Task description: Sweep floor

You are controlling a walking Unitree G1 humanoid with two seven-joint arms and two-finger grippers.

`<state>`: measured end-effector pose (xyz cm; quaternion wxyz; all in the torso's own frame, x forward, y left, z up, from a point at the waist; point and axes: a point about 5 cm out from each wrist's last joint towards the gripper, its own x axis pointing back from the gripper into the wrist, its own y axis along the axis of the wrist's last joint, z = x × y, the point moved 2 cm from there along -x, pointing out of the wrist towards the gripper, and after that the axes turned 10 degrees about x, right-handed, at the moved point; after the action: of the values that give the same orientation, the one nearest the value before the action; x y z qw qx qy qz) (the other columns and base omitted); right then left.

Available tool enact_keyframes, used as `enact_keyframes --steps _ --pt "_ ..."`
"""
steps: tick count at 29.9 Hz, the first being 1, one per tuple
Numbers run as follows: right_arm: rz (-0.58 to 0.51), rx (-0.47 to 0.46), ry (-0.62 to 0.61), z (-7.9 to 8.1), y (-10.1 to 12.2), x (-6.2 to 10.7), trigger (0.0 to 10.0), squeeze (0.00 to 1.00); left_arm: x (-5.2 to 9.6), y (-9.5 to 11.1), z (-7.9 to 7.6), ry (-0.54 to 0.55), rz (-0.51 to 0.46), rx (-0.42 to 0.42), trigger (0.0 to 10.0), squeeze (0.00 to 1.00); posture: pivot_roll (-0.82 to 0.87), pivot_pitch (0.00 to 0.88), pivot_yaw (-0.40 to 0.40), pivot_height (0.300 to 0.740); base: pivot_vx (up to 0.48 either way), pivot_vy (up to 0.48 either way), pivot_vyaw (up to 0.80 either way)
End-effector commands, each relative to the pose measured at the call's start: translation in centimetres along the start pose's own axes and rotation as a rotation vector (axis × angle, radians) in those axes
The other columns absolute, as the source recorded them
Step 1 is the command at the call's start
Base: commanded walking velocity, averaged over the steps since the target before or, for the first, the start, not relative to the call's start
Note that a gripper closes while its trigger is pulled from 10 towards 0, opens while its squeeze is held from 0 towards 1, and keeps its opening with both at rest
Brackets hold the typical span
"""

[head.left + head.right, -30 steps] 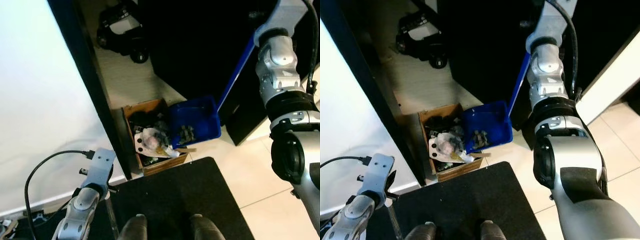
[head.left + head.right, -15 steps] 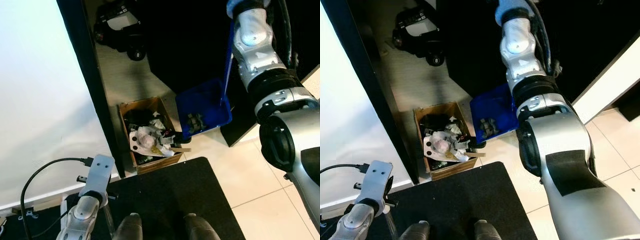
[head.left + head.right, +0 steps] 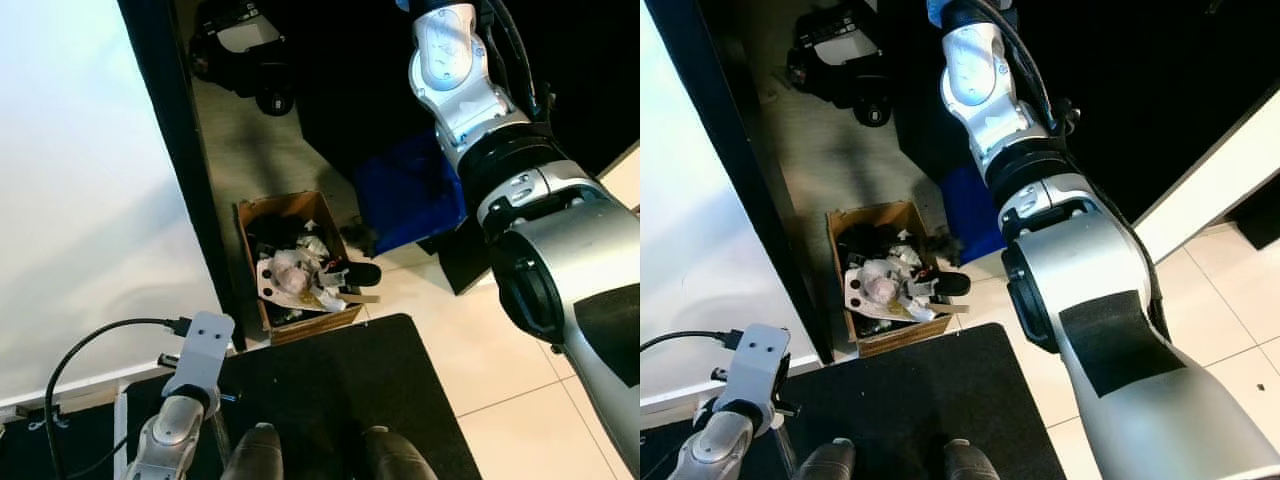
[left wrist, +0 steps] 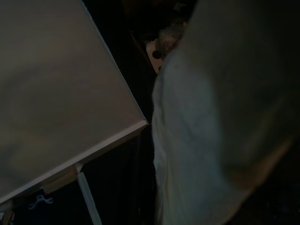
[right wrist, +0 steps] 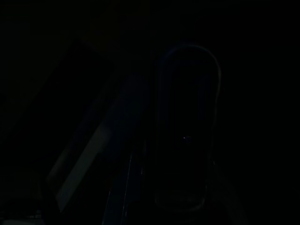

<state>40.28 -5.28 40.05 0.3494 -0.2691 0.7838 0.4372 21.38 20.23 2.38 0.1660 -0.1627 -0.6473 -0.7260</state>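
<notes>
**Dustpan is held beside the box, under the right arm**

Dustpan [image 3: 410, 190], blue, is held off the floor by the right gripper just right of the cardboard box [image 3: 297, 262] full of trash. The right arm reaches up and forward over it; I cannot tell how the left end effector stands. The left arm hangs low, farther away.

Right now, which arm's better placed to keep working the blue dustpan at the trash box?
Right, probably. The right arm reaches forward over the blue dustpan beside the cardboard trash box. The left arm hangs low by the white panel, away from both.
</notes>
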Motion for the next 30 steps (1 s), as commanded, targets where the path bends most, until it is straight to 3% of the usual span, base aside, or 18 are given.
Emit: enact_keyframes --steps 1,12,20,23,27,30 --pt "-0.011 0.007 -0.015 -0.7 0.2 -0.4 10.0 0.0 0.3 -0.7 -0.7 -0.011 0.028 0.02 10.0 0.0 0.32 0.094 -0.172 0.74 0.0 0.0 0.0" --pt "0.052 -0.015 -0.039 -1.6 -1.8 0.3 10.0 0.0 -0.1 -0.2 -1.0 -0.02 0.021 0.013 10.0 0.0 0.31 0.083 -0.161 0.74 0.0 0.0 0.0" --pt "0.19 -0.172 -0.041 -3.0 -5.7 2.4 10.0 0.0 -0.2 -0.4 -1.2 -0.045 0.032 -0.011 10.0 0.0 0.28 0.08 -0.139 0.74 0.0 0.0 0.0" --pt "0.258 -0.227 -0.043 -4.1 -8.0 4.1 10.0 0.0 -0.3 -0.4 -1.3 -0.06 0.031 -0.029 10.0 0.0 0.26 0.079 -0.125 0.74 0.0 0.0 0.0" --pt "0.294 -0.215 -0.006 -5.0 -9.9 5.9 10.0 0.0 -0.5 -0.3 -1.3 -0.07 0.023 -0.039 10.0 0.0 0.24 0.079 -0.116 0.74 0.0 0.0 0.0" --pt "0.331 -0.173 0.022 -7.6 -12.0 8.7 10.0 0.0 -0.9 0.7 -0.9 -0.084 -0.023 -0.053 10.0 0.0 0.18 0.078 -0.082 0.74 0.0 0.0 0.0"
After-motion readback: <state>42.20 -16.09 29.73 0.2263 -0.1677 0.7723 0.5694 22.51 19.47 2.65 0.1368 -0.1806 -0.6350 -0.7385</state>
